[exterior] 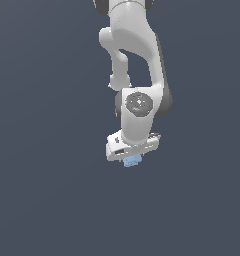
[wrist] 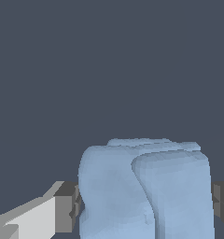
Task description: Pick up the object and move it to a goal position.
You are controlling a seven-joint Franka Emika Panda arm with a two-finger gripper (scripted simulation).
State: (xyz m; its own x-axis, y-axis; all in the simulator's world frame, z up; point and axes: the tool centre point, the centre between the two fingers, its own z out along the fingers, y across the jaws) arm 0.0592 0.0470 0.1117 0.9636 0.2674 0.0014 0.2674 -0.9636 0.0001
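Light-blue lumpy object (wrist: 146, 191), pincer (wrist: 146, 205) pads (wrist: 72, 207) pressing both sides

The bench (exterior: 42, 200) is a plain, even slate-blue surface that fills the exterior view from edge to edge, with no rim, seam or marking visible. No shadow or contact mark shows on it. The block (exterior: 132, 160) sits just below centre, toward 6 o'clock, tucked under the gripper (exterior: 131, 159); whether it touches the bench cannot be told. In the wrist view the same flat slate-blue (wrist: 109, 65) spreads behind the block (wrist: 146, 191).
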